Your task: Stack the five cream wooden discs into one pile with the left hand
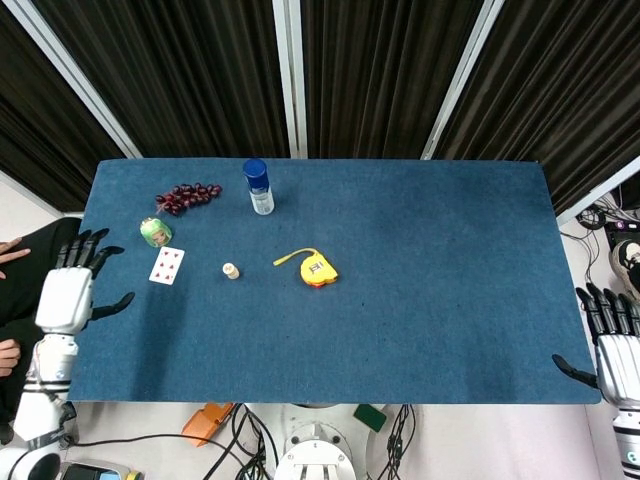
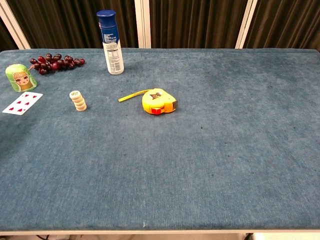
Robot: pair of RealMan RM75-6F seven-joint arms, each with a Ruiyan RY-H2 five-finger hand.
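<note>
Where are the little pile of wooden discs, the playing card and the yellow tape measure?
disc pile [image 2: 77, 101], chest view, middle of the stack's side.
card [image 2: 22, 103], chest view, centre of its face.
tape measure [image 2: 158, 101], chest view, top of its yellow case.

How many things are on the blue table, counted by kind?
Stack of cream wooden discs: 1
Yellow tape measure: 1
Blue-capped white bottle: 1
Bunch of dark red grapes: 1
Green doll-face figure: 1
Red-pipped playing card: 1
Total: 6

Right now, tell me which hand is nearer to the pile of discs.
Left. The left hand is open at the table's left edge, a short way from the pile of discs. The right hand is off the table's far right corner, much farther away.
</note>
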